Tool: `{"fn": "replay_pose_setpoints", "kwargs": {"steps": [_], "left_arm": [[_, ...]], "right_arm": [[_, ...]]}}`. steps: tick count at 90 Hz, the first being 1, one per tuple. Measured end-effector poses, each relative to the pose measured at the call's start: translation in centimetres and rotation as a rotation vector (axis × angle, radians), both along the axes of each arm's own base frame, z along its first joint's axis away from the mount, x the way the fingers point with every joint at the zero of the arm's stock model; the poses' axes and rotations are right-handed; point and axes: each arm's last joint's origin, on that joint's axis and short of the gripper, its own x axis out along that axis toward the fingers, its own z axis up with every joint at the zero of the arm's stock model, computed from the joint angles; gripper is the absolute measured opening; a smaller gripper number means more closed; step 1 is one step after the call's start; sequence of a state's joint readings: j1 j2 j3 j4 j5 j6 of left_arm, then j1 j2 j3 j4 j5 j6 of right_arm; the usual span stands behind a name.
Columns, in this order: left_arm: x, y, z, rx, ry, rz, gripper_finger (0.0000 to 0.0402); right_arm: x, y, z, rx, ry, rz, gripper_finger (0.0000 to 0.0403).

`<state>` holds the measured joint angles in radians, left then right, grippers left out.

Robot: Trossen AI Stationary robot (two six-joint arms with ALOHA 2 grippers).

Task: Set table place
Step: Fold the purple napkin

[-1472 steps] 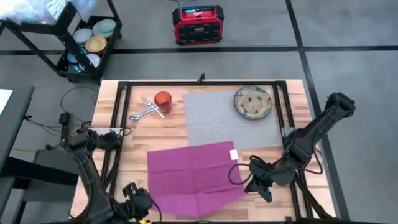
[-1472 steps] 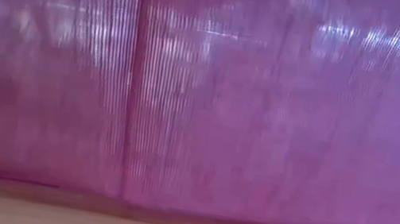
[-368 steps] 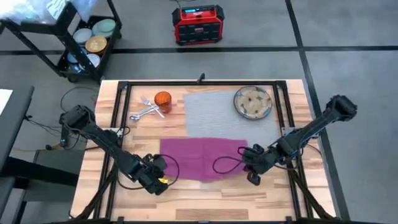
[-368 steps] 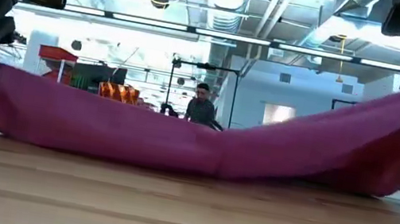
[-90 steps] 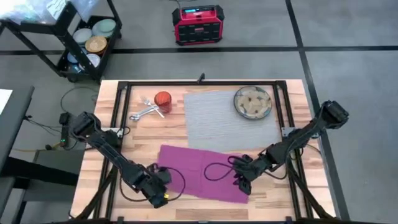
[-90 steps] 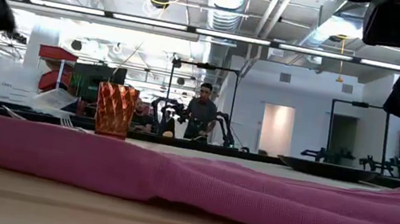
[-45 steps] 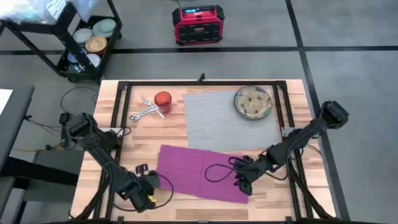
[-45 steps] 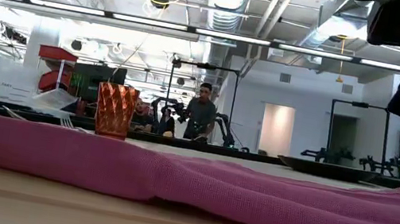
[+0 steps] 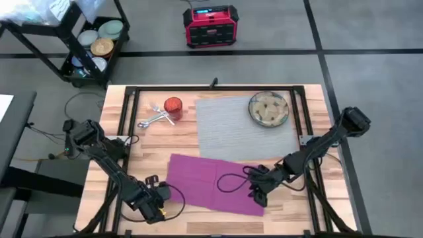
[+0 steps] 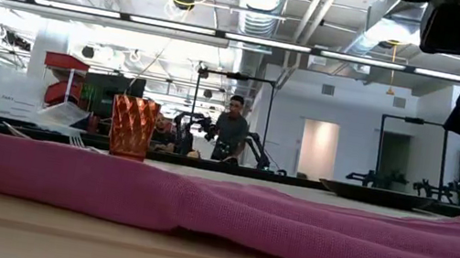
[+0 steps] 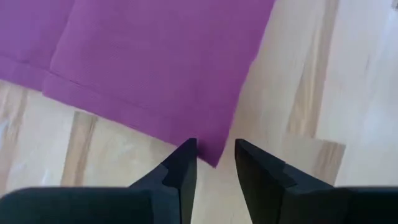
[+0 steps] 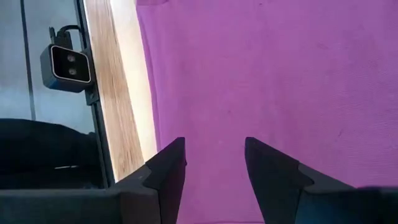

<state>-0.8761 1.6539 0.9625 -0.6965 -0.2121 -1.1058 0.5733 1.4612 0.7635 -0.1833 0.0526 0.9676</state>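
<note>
Both jaws open and empty: left gripper (image 9: pixel 153 201) beside the folded magenta cloth napkin (image 9: pixel 211 183), right gripper (image 9: pixel 258 192) over it; I'd regrip a corner cleanly before folding

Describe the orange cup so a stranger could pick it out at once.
Start at the grey mat in the far half of the wooden table. Just off the mat's far left corner, on bare wood, stands the orange cup, with the steel cutlery lying crossed right beside it. It is the only small, round, orange thing on the table; the plate is beige and wider.
</note>
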Motion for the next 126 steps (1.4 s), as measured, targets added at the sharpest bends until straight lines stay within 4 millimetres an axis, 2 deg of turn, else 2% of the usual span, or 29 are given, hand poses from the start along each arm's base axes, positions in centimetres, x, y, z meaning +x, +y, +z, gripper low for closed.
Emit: {"fn": "replay_pose_setpoints", "kwargs": {"steps": [30, 42, 48, 55, 73, 91, 114, 126], "left_arm": [[-0.6, 0.7, -1.6, -0.005, 0.005, 0.048, 0.0081], [-0.5, 0.6, -1.7, -0.018, -0.023, 0.059, 0.0075], [-0.4, 0.6, -1.7, -0.021, -0.038, 0.063, 0.0059], [-0.2, 0.7, -1.7, -0.022, -0.038, 0.077, 0.0021], [-0.1, 1.1, -1.8, -0.016, -0.034, 0.139, 0.0001], [0.1, 1.5, -0.8, 0.094, -0.069, 0.205, 0.0], [-0.2, 5.3, 0.1, 0.365, 0.015, 0.487, 0.0], [0.2, 7.1, 0.4, 0.425, 0.049, 0.609, 0.0]], "right_arm": [[0.0, 0.0, 0.0, -0.005, 0.004, 0.002, 0.0152], [-0.6, -0.8, -0.7, -0.061, 0.097, -0.071, 0.0152], [-1.0, -1.6, -1.1, -0.119, 0.16, -0.137, 0.0152], [-1.1, -2.3, -1.3, -0.145, 0.195, -0.173, 0.0152], [-0.3, -2.3, -0.9, -0.106, 0.126, -0.163, 0.0152], [0.2, -2.0, -0.6, -0.071, 0.072, -0.162, 0.0152], [0.6, -2.8, -0.6, -0.086, 0.07, -0.175, 0.0152], [0.9, -3.6, -0.6, -0.088, 0.075, -0.203, 0.0152]]}}
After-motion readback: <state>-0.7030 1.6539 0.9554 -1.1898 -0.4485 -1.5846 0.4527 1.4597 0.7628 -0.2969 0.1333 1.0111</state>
